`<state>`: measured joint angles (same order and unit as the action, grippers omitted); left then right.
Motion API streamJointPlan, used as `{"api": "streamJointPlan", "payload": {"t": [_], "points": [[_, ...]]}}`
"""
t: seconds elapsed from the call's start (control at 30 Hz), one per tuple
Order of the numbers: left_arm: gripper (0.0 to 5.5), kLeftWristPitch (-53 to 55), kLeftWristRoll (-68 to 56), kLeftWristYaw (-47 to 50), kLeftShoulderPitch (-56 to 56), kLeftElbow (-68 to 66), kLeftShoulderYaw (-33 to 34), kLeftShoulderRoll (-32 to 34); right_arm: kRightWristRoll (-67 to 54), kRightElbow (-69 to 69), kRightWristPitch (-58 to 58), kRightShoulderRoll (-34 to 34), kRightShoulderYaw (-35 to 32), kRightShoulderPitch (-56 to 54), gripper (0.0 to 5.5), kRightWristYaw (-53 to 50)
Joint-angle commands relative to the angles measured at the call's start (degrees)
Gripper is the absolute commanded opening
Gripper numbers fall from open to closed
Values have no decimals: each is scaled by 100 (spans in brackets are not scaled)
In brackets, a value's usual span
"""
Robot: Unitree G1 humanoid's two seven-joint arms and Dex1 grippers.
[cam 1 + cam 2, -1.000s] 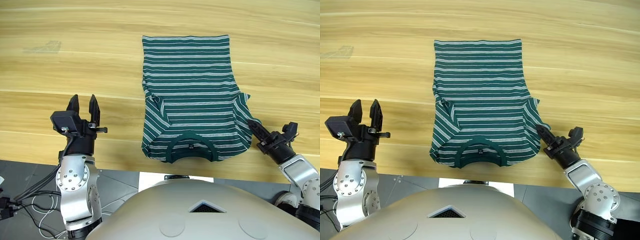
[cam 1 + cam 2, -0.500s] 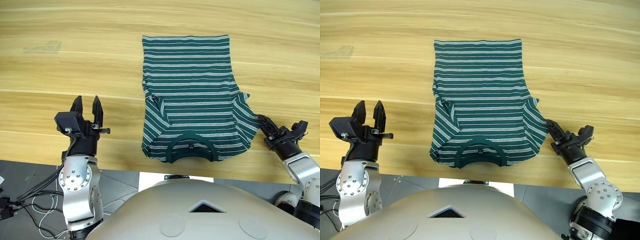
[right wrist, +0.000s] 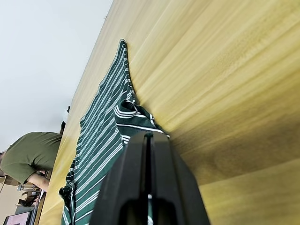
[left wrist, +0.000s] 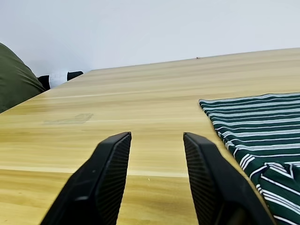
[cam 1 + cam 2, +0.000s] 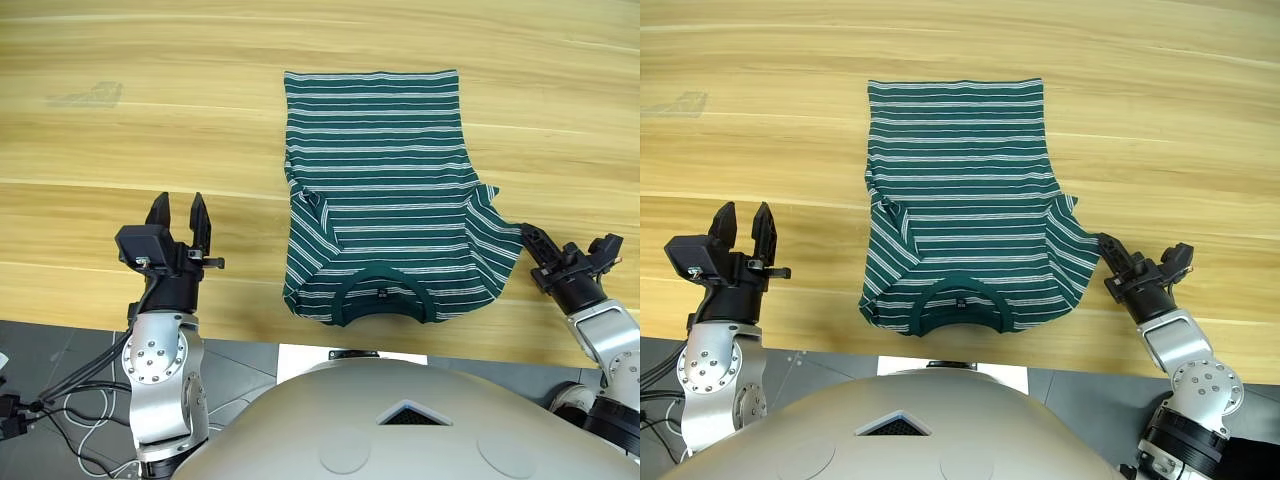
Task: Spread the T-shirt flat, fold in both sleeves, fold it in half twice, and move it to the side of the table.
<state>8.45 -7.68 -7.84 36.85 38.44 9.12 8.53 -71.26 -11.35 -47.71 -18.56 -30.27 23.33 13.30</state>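
Overhead, the head views give the whole T-shirt (image 5: 380, 180): dark green with thin white stripes, lying on the wooden table (image 5: 150, 130) a little to the robot's right of the middle, collar toward the robot and hem at the far end. Its left sleeve is turned in over the body with a small pucker at the fold, while the right sleeve pokes out past the side seam in a loose flap. The left gripper (image 5: 178, 205) hovers over the table's near edge, well apart from the shirt, with its two fingers pointing away from the robot. The left wrist view adds the detail: both ribbed pads (image 4: 112, 164) stand partly apart, bare wood shows through the gap, nothing is held, and the shirt's striped edge lies off to one side. The right gripper (image 5: 530, 238) sits low at the near right, its tip just beside the protruding sleeve; from above I cannot tell whether it touches the cloth. The right wrist view settles the fingers (image 3: 136, 187): pressed together along a thin seam with the sleeve's edge pinched between them, and the sleeve corner lies just past their tips.
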Motion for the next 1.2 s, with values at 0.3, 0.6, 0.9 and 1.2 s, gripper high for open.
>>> {"api": "streamJointPlan", "payload": {"t": [0.3,0.6,0.9,1.2], "points": [[210,-59,136,14,-70,-89,-43,-66,813,-686,583,-18,421,83,1,570],[210,-101,153,3,-7,-81,-73,-64,1876,-1610,1357,-94,1182,353,1,1528],[210,33,399,-11,-49,-144,-222,9,4113,-1813,2214,-549,2464,621,1,1629],[210,-29,418,-43,-105,-289,-257,19,4417,-1741,2568,-589,2907,674,1,2006]]}}
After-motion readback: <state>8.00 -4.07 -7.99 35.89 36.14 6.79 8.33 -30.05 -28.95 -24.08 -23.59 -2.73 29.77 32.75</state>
